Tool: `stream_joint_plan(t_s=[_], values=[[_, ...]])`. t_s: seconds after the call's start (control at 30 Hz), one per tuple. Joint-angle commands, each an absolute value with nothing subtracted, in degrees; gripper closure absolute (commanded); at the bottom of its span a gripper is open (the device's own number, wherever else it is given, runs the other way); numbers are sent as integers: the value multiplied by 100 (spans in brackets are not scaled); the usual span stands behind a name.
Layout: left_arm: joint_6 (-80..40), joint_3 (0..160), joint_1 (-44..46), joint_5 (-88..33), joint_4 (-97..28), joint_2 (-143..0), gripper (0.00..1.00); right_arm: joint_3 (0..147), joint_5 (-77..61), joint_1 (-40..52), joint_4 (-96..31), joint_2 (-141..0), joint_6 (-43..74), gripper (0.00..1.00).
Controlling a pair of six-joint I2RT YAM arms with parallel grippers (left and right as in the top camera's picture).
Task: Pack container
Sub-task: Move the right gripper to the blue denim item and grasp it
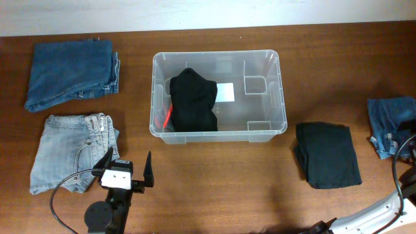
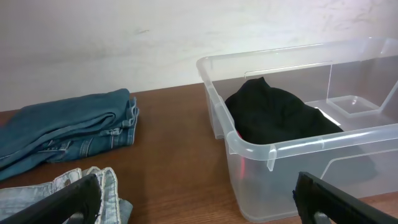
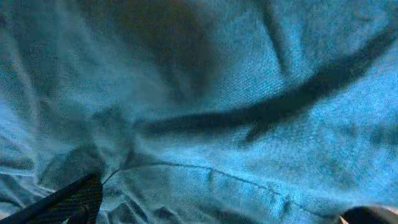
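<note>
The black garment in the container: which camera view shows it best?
The overhead view. It shows the whole black garment lying in the left half of the container. The left wrist view shows it from the side, its lower part behind the near wall. The right wrist view shows only blue denim.

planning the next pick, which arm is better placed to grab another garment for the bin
Right, probably: the right pincer is open, close over the blue jeans, denim filling its view. The left pincer sits at the edge of the light jeans, facing the container.
</note>
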State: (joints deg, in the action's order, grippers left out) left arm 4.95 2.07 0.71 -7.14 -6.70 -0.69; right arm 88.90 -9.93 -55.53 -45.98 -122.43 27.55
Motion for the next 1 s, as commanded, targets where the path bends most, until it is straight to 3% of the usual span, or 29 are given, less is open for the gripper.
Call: stream_joint_plan(t_s=[0.0,0.27,0.4,0.53,0.7,0.97], values=[[548,185,43,-792,-676,-40,1,8849,-1059,-5551,-4519,-12385,2705,1],[548,185,43,-792,-676,-40,1,8849,-1057,-5446,-4320,-12556,2707,0],[548,185,43,-792,-676,-40,1,8849,-1055,-5323,-4281,-12755,2731,8],[548,185,43,-792,-679,-40,1,8849,-1057,-5315,-4283,-12783,2751,27],[548,185,43,-792,-676,-40,1,8849,-1052,-5325,-4303,-12783,2749,39],[548,185,43,-792,-676,-40,1,8871,-1326,-5325,-4309,-12755,2722,75]])
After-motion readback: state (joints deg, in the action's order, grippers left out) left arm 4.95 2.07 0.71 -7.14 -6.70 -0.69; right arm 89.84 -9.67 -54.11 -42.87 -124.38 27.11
